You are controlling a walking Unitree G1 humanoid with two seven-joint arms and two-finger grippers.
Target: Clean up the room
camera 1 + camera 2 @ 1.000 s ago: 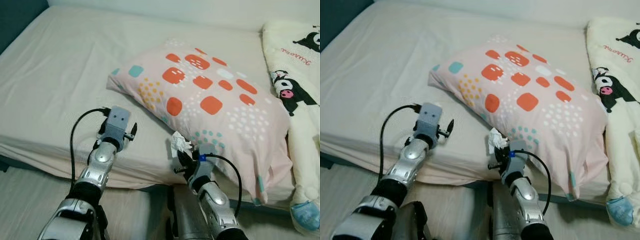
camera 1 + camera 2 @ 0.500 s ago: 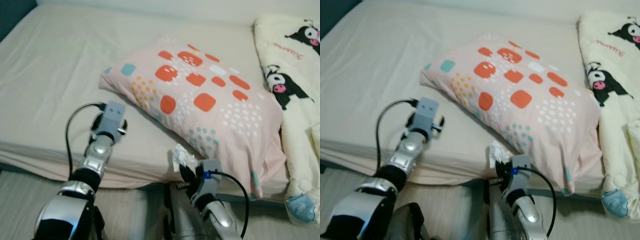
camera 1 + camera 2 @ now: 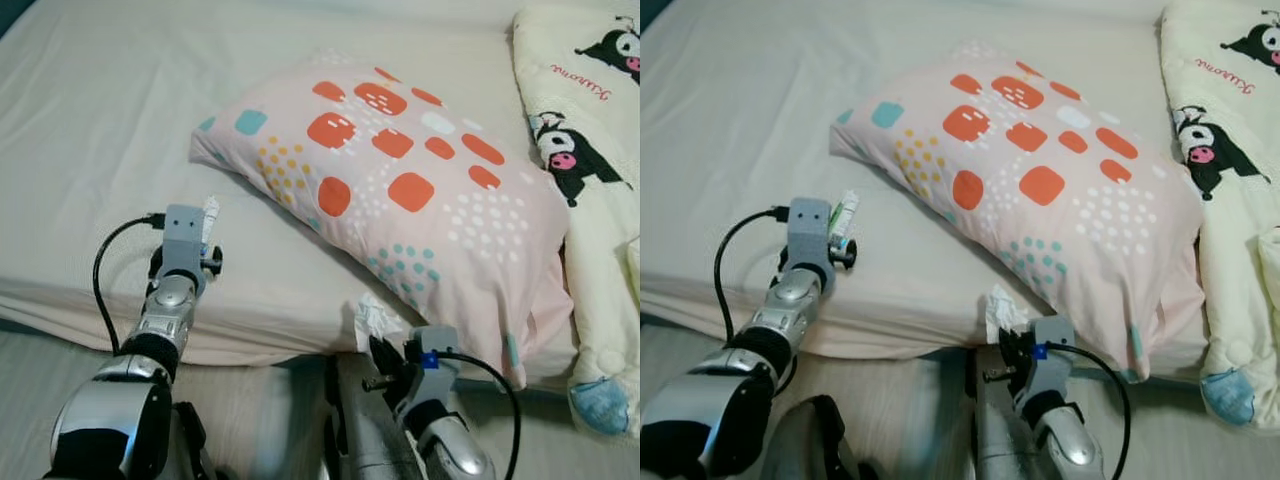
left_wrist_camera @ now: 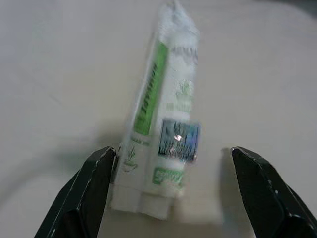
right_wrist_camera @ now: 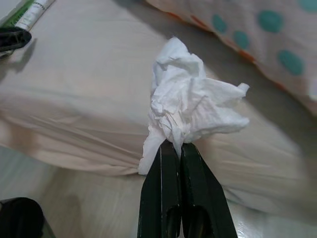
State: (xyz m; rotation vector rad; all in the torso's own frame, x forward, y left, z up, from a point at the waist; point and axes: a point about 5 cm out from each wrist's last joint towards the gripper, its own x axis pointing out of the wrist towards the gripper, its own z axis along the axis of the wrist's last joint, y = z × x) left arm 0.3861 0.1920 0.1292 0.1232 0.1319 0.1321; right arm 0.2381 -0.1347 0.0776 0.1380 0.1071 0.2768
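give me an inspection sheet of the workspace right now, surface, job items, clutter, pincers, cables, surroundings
Surface: cream bed sheet, wrinkled near the front edge.
Job's things: crumpled tissue; green-and-white packet lying flat on the sheet.
Clutter: patterned pillow; cartoon-print blanket at the right.
Pincers: left pincer open around the packet's near end, not touching; right pincer shut on the tissue.
Cables: black cable looping at the left wrist; another at the right.
Surroundings: pale floor below the bed.
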